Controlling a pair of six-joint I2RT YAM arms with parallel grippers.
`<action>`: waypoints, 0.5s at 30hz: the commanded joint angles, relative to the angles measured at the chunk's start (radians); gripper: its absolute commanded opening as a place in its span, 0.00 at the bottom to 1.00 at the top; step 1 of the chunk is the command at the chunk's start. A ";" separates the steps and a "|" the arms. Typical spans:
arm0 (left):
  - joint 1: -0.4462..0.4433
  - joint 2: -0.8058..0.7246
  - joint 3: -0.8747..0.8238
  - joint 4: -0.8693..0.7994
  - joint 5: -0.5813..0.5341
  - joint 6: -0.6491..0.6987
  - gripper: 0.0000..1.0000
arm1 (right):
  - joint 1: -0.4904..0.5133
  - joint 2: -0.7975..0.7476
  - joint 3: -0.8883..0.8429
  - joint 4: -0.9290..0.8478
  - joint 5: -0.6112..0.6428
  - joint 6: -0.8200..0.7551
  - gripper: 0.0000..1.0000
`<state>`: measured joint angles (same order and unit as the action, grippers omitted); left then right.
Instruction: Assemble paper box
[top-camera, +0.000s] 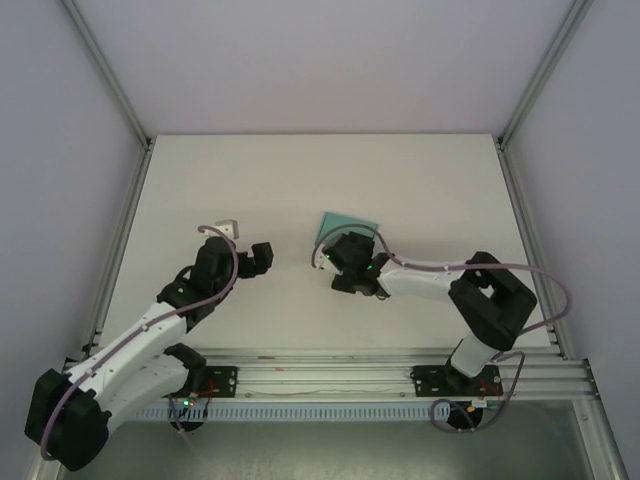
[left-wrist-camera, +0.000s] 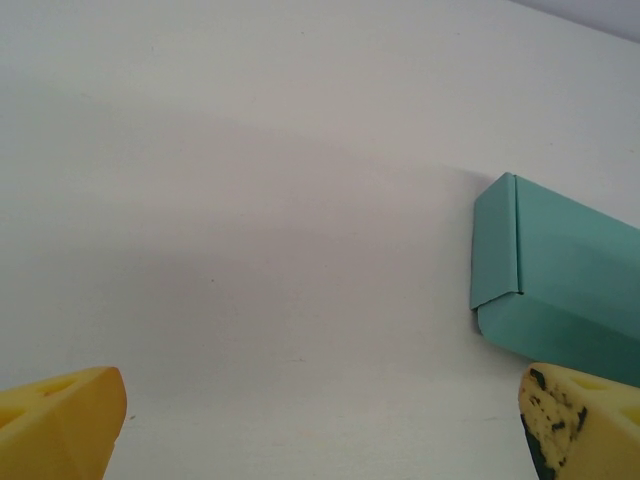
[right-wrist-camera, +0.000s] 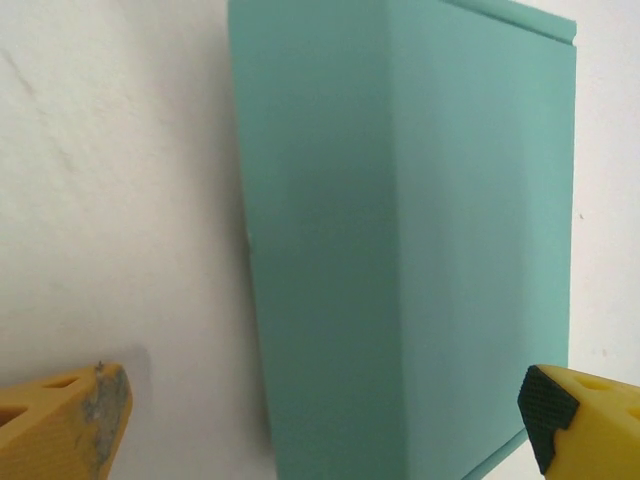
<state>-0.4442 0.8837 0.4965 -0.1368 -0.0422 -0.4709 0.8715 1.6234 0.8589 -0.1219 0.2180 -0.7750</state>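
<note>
Fingers (left-wrist-camera: 60, 425) on my left gripper (top-camera: 265, 258) and right gripper (top-camera: 338, 255) spread, empty; paper box (top-camera: 352, 222), folded closed, lies at the middle of the desk (top-camera: 430, 180); I judge assembly finished, only withdrawal left.

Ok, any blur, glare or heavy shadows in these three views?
Top external: even diffuse light, no glare, teal-green paper box sharp. Left wrist: a broad soft shadow bands the white table; box edges crisp. Right wrist: the box looms close, its left face shaded darker, slightly soft.
</note>
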 joint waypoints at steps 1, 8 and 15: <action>0.012 0.017 0.031 0.041 -0.015 0.009 1.00 | -0.016 -0.073 -0.009 -0.044 -0.073 0.080 1.00; 0.163 0.043 0.052 0.040 -0.054 0.012 1.00 | -0.191 -0.311 -0.102 0.074 -0.137 0.378 1.00; 0.248 0.156 0.009 0.312 0.462 0.043 0.96 | -0.405 -0.455 -0.156 0.130 -0.286 0.613 1.00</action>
<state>-0.1894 0.9920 0.5217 -0.0071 0.1329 -0.4522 0.5068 1.1610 0.6827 -0.0078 0.0311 -0.3195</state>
